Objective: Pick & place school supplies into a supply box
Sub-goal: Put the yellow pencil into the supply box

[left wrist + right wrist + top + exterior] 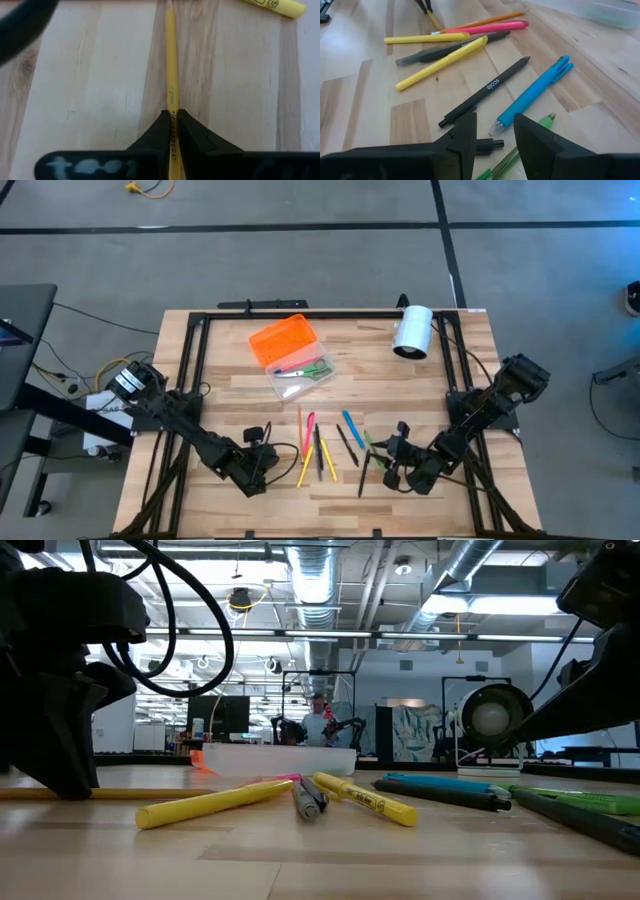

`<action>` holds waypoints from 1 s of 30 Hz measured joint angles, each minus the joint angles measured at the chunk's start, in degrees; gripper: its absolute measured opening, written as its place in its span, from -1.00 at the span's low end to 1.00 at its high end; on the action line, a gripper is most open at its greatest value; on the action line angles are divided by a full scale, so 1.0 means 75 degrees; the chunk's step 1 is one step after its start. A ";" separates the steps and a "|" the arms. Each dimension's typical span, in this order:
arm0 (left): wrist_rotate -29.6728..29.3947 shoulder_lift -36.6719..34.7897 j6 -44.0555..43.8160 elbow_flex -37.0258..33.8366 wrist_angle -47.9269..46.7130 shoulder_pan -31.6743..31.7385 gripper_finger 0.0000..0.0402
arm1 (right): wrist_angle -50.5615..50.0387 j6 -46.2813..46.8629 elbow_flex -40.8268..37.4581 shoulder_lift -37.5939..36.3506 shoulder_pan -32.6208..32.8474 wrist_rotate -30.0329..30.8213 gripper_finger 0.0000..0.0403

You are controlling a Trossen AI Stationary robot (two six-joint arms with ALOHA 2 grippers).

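From above, the box is sitting open mid-desk holding scissors, pens lying nearer. The left gripper is clamping a yellow pencil in its wrist view. The right gripper is hovering, fingers apart, over a black pen.

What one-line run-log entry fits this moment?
left tool: shut on yellow pencil | right tool: part open over black pen | supply box: scissors inside

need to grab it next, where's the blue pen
In the high view the blue pen lies right of centre among the loose pens, just ahead of the right gripper.
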 joint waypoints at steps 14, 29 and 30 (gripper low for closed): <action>0.0924 -0.0222 0.0591 0.0011 -0.0007 0.0458 -0.73 | 0.0062 -0.0052 0.0000 0.0000 0.0000 -0.0021 -0.39; 0.1876 -0.0431 0.0785 0.0058 -0.0429 0.0791 -0.49 | 0.0024 -0.0120 0.0000 0.0000 0.0000 -0.0076 -0.39; 0.1833 -0.0431 0.0802 0.0058 -0.0400 0.0787 -0.49 | 0.0008 -0.0120 0.0000 0.0000 0.0000 -0.0076 -0.39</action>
